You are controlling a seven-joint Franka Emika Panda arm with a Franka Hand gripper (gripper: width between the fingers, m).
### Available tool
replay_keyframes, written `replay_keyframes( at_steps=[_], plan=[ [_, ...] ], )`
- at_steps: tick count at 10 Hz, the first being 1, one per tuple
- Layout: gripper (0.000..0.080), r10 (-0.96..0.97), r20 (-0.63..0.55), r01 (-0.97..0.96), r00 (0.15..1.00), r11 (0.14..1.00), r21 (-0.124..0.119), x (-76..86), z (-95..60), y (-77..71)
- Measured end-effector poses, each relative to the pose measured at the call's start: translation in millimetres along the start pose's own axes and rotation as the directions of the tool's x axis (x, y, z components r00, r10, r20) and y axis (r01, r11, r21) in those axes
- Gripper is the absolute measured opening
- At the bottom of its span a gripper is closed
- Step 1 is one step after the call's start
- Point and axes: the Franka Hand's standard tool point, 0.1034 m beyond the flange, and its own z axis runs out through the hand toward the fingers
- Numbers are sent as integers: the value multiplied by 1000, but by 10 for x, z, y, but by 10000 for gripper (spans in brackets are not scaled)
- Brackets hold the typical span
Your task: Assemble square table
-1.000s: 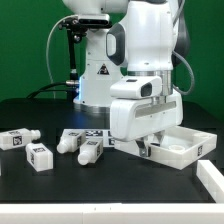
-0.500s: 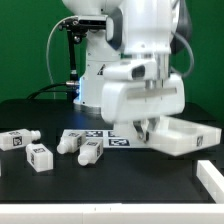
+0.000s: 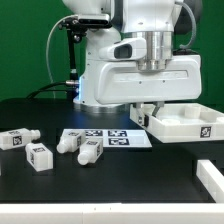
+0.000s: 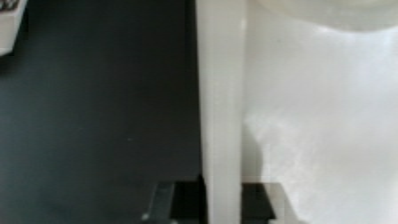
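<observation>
You've got the black worktop (image 3: 28, 115) w/ the white arm (image 3: 150, 30) over its middle. The square panel (image 3: 190, 127) is at the exterior view's right, rim up. The marker board (image 3: 105, 137) lies flat near it, centre. Four legs (image 3: 40, 155) lie loose at the exterior view's left, well apart from the panel. The end effector (image 3: 147, 112) is clamped on the panel's rim. In the wrist view the rim runs btwn both fingers (image 4: 175, 203).

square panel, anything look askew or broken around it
Nothing looks broken. The square panel looks tilted at the exterior view's right, the gripper shut on its rim. The legs lie scattered on their sides at the left, two by the marker board: loose parts, not a spill.
</observation>
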Motion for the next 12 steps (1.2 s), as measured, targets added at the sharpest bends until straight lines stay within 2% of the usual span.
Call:
replay_keyframes(
  at_steps=[1,2,3,4,5,6,7,9,10,12],
  plan=[
    [54,76,23,-76,997,997,4,-4,1,34],
    [54,152,54,-152,987,988,1,151,-59,196],
    [54,195,58,-195,979,981,-6,371,-121,456],
    [54,245,62,-244,968,970,-12,478,-96,698],
    [54,297,69,-296,952,955,-21,516,-40,874],
    [54,377,71,-377,923,926,-25,505,-33,788],
    [54,368,74,-367,927,930,-24,499,-27,746],
    [54,362,80,-361,929,932,-27,488,17,774],
    [54,303,87,-302,949,953,-27,564,97,858],
    [54,219,75,-217,973,976,-31,871,270,1048]
  ],
)
